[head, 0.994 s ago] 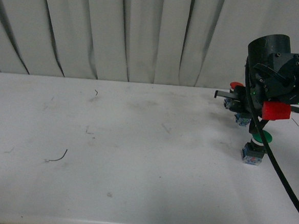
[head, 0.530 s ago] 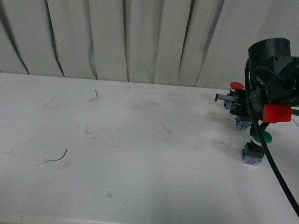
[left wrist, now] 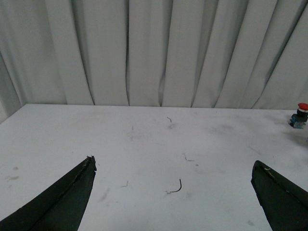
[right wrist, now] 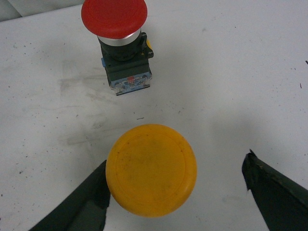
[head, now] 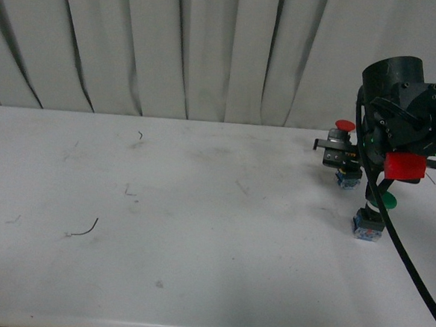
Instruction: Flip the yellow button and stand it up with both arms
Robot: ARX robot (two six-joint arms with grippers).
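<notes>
The yellow button [right wrist: 151, 169] stands on the white table with its round cap facing the right wrist camera. It sits between the open fingers of my right gripper [right wrist: 176, 166], close against one finger [right wrist: 91, 202], with a wide gap to the other finger [right wrist: 269, 192]. In the front view the right gripper [head: 331, 150] is low over the table at the far right, and only a bluish base [head: 348, 180] shows under it. My left gripper [left wrist: 175, 192] is open and empty above bare table, and is out of the front view.
A red-capped switch [right wrist: 120, 43] stands upright just beyond the yellow button; it also shows in the front view [head: 345, 126] and the left wrist view [left wrist: 301, 114]. A green-capped switch [head: 371, 219] stands nearer the front. The right arm's cable [head: 413, 267] trails toward the front edge. Grey curtain behind.
My right arm has shifted slightly. The red cap, half hidden behind the gripper before, now shows whole above it. The green-capped switch has not moved.
</notes>
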